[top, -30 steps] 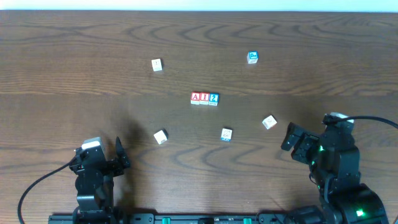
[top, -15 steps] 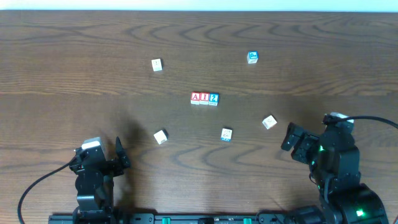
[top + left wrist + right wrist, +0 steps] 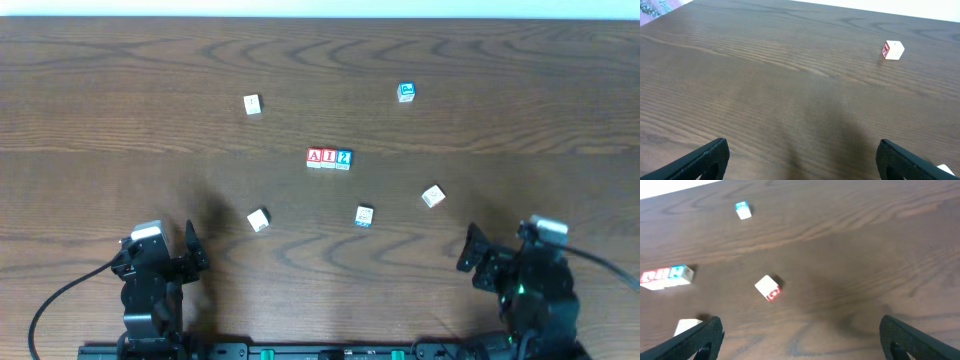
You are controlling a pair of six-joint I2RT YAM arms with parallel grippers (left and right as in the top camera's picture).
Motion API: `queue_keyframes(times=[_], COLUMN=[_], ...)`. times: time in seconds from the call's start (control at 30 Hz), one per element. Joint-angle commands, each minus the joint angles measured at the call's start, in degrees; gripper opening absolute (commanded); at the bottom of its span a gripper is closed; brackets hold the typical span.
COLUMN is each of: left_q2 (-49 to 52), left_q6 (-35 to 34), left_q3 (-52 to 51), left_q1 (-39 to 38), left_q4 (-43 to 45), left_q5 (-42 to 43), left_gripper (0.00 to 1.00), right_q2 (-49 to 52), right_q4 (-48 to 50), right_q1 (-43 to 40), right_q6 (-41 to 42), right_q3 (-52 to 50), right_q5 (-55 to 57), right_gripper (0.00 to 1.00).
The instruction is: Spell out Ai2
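Three letter blocks stand touching in a row at the table's middle: a red A block [image 3: 315, 157], a red I block [image 3: 329, 158] and a blue 2 block [image 3: 344, 158]. The row also shows in the right wrist view [image 3: 667, 275]. My left gripper [image 3: 178, 258] is open and empty at the near left, its fingers at the bottom corners of the left wrist view [image 3: 800, 160]. My right gripper [image 3: 482, 258] is open and empty at the near right [image 3: 800, 337], well short of the row.
Loose blocks lie around: a white one [image 3: 252, 104] at the far left, a blue one [image 3: 406, 92] at the far right [image 3: 743, 210], a white one [image 3: 258, 220], a blue-edged one [image 3: 364, 216], and a white, red-marked one [image 3: 432, 196] near my right gripper [image 3: 768, 287].
My right arm has pulled back toward the near edge of the table. The blocks and the left arm have not moved.
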Motion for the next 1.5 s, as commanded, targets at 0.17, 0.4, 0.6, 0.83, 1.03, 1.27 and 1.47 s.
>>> queue_keyframes(times=[0.17, 0.4, 0.6, 0.83, 1.03, 1.27, 1.47], left_q2=[-0.4, -0.4, -0.4, -0.4, -0.4, -0.4, -0.4], left_q6=[-0.4, -0.5, -0.5, -0.5, -0.4, -0.4, -0.4], left_q3=[-1.2, -1.2, -1.2, -1.2, -1.2, -1.2, -1.2], left_q1=[0.1, 0.1, 0.1, 0.1, 0.1, 0.1, 0.1], left_q4=[0.0, 0.0, 0.0, 0.0, 0.0, 0.0, 0.0], left_q5=[-1.0, -1.0, -1.0, -1.0, -1.0, -1.0, -1.0], left_gripper=[0.95, 0.95, 0.95, 0.95, 0.95, 0.95, 0.95], right_q2=[-12.3, -15.3, -15.3, -15.3, -15.3, -15.3, -15.3], right_q4=[0.4, 0.4, 0.7, 1.2, 1.2, 1.2, 1.2], right_q1=[-2.6, -2.6, -2.6, -2.6, -2.6, -2.6, -2.6], right_q6=[-2.2, -1.7, -1.7, -1.8, -1.8, -1.8, -1.8], right_q3=[-9.9, -15.6, -19.5, -20.0, -20.0, -20.0, -20.0], right_q5=[0.6, -0.4, -2.5, -3.7, -3.7, -3.7, -3.7], right_gripper=[0.99, 0.99, 0.99, 0.99, 0.99, 0.99, 0.99])
